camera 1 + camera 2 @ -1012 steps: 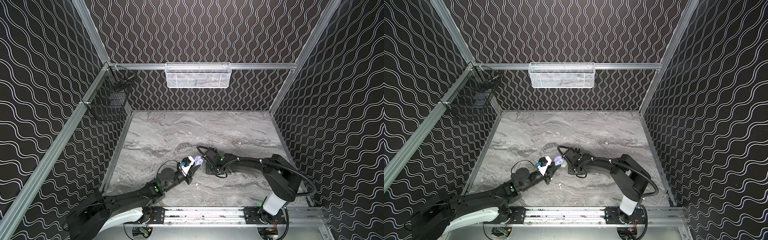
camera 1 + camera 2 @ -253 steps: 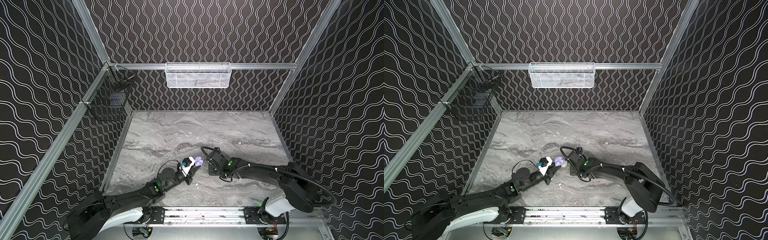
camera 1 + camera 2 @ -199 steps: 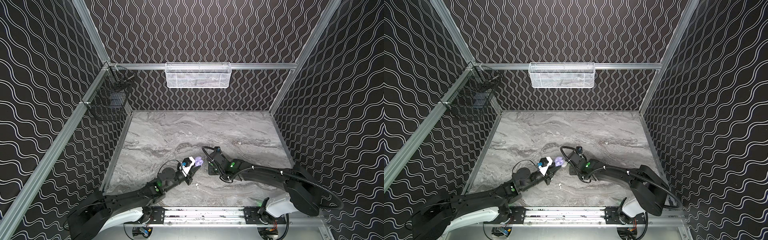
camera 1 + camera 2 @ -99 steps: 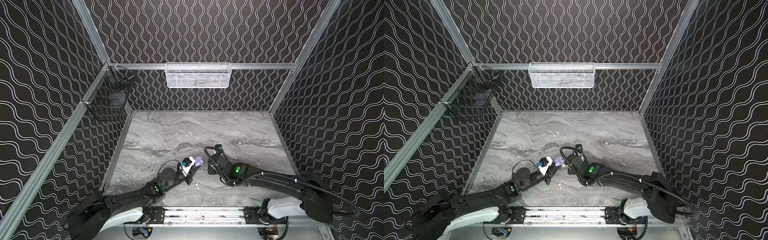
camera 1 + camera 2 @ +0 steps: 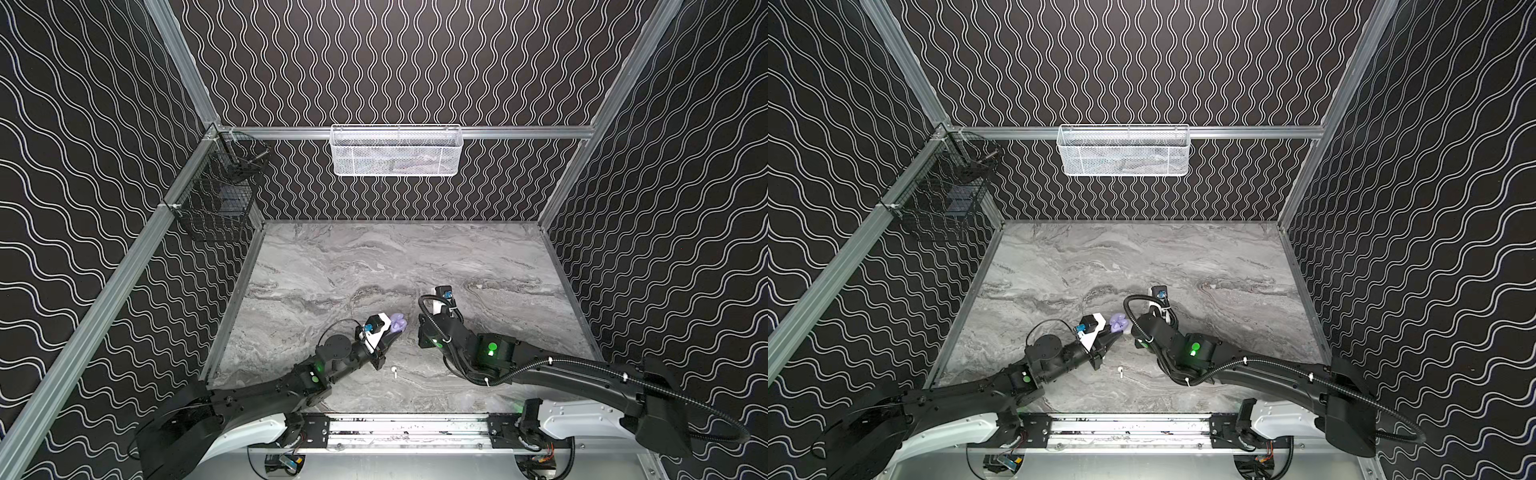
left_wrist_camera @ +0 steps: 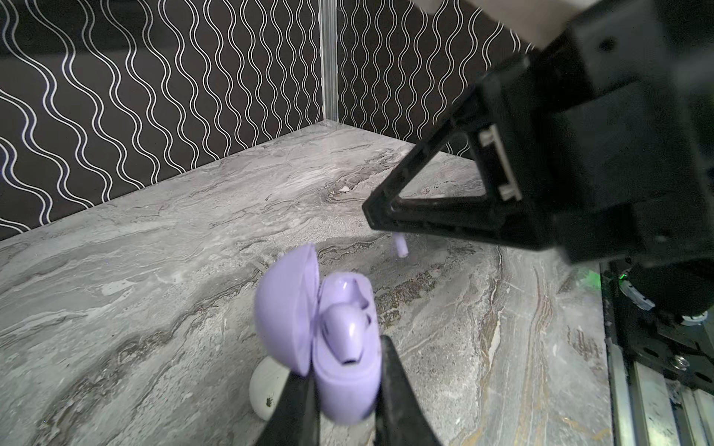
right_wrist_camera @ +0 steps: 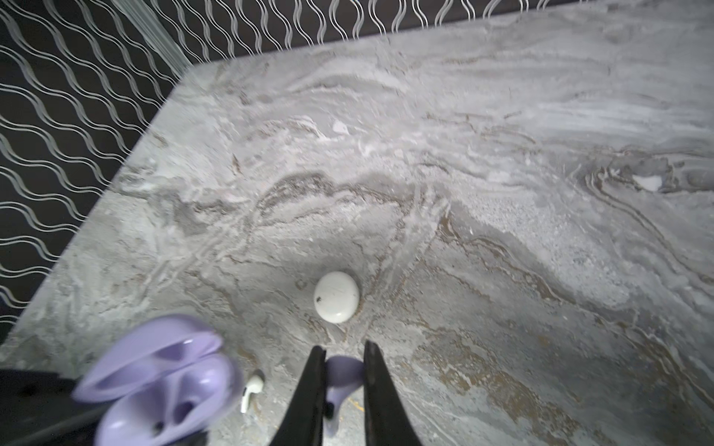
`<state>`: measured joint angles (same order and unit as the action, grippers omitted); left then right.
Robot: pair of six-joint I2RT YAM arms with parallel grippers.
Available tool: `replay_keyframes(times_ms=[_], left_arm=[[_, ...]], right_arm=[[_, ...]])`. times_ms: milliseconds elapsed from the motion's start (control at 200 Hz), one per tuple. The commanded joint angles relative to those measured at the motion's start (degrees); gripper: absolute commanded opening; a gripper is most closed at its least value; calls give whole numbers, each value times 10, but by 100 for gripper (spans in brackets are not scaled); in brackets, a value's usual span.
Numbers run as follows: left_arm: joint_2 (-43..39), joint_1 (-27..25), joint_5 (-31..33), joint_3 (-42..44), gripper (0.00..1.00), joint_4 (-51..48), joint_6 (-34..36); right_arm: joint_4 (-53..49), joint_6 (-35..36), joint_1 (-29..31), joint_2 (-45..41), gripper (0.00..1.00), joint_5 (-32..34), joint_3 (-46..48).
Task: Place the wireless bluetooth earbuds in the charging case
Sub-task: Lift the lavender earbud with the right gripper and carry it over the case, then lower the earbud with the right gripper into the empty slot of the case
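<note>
My left gripper point(image 6: 342, 365) is shut on the base of an open lavender charging case point(image 6: 344, 390), held above the table in both top views point(image 5: 398, 322) point(image 5: 1118, 322). One lavender earbud point(image 6: 344, 328) sits in the case. My right gripper point(image 7: 344, 353) is shut on a second lavender earbud point(image 7: 342, 372), stem pointing down. It hangs just right of the case and apart from it. In the left wrist view only this earbud's stem point(image 6: 400, 247) shows below the right gripper's fingers. A white earbud point(image 5: 394, 371) point(image 7: 251, 390) lies on the marble near the front.
A closed white round case point(image 7: 336, 296) point(image 6: 266, 390) rests on the table under the held lavender case. A white mesh basket point(image 5: 395, 151) hangs on the back wall, a black wire basket point(image 5: 220, 195) on the left wall. The arms' rail point(image 5: 407, 428) runs along the front edge.
The right arm's elbow has dropped low and swung out to the right, while its gripper closed on the earbud and lifted it from near the table. The left arm and the case have not moved.
</note>
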<state>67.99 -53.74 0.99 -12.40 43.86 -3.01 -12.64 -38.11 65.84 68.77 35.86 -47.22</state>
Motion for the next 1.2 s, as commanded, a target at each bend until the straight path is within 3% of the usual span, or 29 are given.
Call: replay_keyframes(times_ms=[0, 641, 1196], left_arm=[[4, 0, -2, -8, 0, 20, -4], [8, 1, -6, -9, 0, 20, -4], [2, 2, -5, -7, 0, 19, -3]], right_arm=[[45, 26, 13, -16, 6, 39, 3], [161, 110, 50, -20, 6, 43, 15], [214, 126, 51, 2, 6, 40, 28]])
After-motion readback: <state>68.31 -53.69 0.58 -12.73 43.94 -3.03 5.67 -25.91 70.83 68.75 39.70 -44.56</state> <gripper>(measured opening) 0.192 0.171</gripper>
